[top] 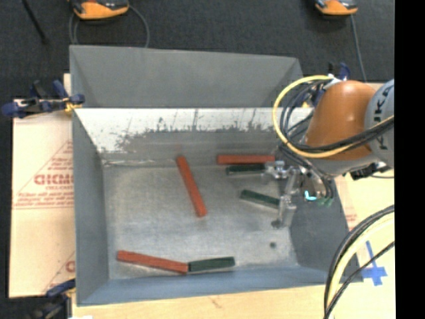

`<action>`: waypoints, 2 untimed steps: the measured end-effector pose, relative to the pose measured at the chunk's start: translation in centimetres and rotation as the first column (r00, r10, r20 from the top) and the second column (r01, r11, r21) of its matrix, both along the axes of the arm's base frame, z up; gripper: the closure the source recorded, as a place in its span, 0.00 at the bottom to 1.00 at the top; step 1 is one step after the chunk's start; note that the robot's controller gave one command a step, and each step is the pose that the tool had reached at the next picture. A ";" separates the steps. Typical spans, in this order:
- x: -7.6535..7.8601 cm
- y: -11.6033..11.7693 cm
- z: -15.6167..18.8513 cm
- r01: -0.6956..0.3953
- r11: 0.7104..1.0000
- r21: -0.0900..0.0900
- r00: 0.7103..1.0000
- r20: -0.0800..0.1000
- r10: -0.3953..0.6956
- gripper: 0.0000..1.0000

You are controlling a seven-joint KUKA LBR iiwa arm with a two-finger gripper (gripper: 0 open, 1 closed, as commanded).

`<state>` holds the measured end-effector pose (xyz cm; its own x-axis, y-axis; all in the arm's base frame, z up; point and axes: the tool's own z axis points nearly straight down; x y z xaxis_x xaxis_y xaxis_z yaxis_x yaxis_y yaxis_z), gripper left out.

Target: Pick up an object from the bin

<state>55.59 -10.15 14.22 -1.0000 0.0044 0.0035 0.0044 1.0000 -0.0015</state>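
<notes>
Presently you have the gripper (287,208) by the bin's (199,121) right wall, over the right end of a green stick (257,197) lying flat on the floor; whether it is open or closed you cannot tell.

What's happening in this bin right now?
The arm reaches into the grey bin from the right. Its gripper is down at the right end of a dark green stick lying on the floor; I can't tell whether it has hold of it. Just behind, a back orange stick and a second green stick lie side by side. A slanted orange stick sits mid-bin. A front orange stick and a front green stick lie end to end.
</notes>
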 end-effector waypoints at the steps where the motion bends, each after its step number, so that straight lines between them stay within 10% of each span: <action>1: 3.4 -2.2 -7.3 0.223 0.975 0.002 0.975 0.007 -0.223 0.00; 2: 3.6 -2.3 -7.2 0.218 0.976 -0.001 0.976 0.011 -0.218 0.00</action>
